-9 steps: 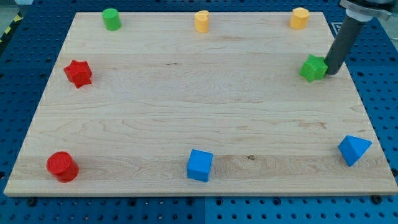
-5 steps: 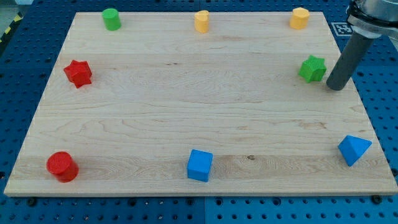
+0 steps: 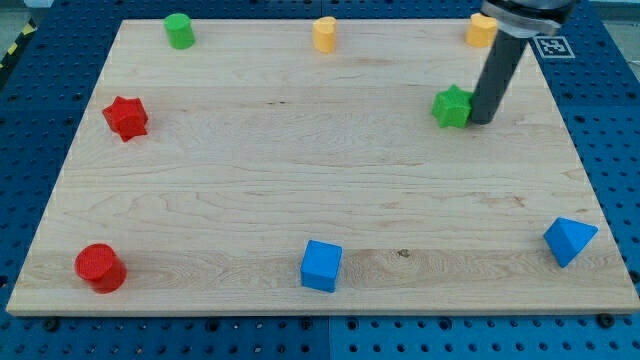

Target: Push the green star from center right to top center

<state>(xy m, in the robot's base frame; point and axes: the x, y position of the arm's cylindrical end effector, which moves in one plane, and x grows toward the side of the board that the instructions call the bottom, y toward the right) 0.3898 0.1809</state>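
You have the green star [image 3: 452, 107] lying in the upper right part of the board [image 3: 300, 180], right of centre and a little below the top edge. My tip [image 3: 481, 121] sits on the star's right side, touching it or as near as you can judge from this angle. The rod rises from there toward the view's top and crosses in front of the right yellow block [image 3: 479, 30], hiding part of it. The arm carries no claw, only this rod, so you have no opening or closing to read here.

Look up and left from the star and you find the middle yellow block [image 3: 324, 34] at the top centre edge, well apart from the star. Further left along the same edge stands the green cylinder [image 3: 179, 30].

Down the left side you see the red star [image 3: 126, 117], and below it, near the bottom left corner, the red cylinder [image 3: 100, 268]. At the bottom centre lies the blue cube [image 3: 321, 265]. Near the bottom right corner rests the blue wedge-like block [image 3: 569, 240], well below the star and my tip.

You have no containers here; every block rests straight on the wooden board, which lies on a blue pegboard table [image 3: 610, 130].
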